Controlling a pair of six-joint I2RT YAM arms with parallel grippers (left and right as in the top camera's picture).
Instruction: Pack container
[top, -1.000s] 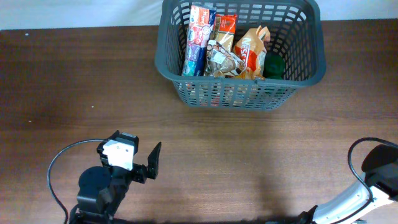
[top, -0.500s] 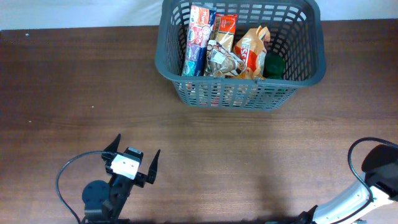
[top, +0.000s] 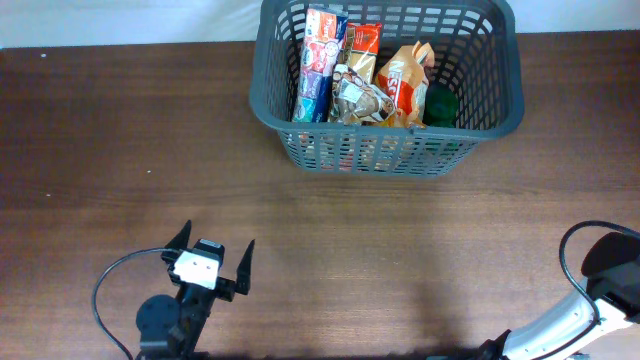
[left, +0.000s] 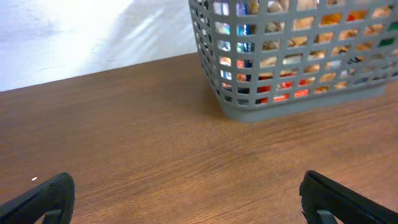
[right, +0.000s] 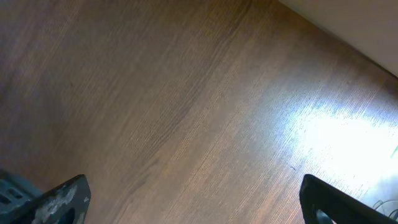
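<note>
We see the container (top: 385, 158) upright at the far edge of the desk (top: 120, 140), a bit right of centre. Packed inside, side by side: a blue-pink packet (top: 318, 65), a red-orange packet (top: 362, 42), a silvery-brown packet (top: 358, 98), an orange bag (top: 405, 82), and a dark green item (top: 440, 104) at the right end.

We mark the left gripper (top: 216, 242) at the near left of the desk, well apart from the container, with its jaws spread wide and nothing between them. In its wrist view the fingers (left: 37, 199) sit at the frame edges, bare wood between, the container ahead and to the right.

We mark the right gripper (right: 193, 190) also spread wide and holding nothing, over bare wood. Overhead shows only part of the right arm (top: 600, 265), at the near-right corner.
</note>
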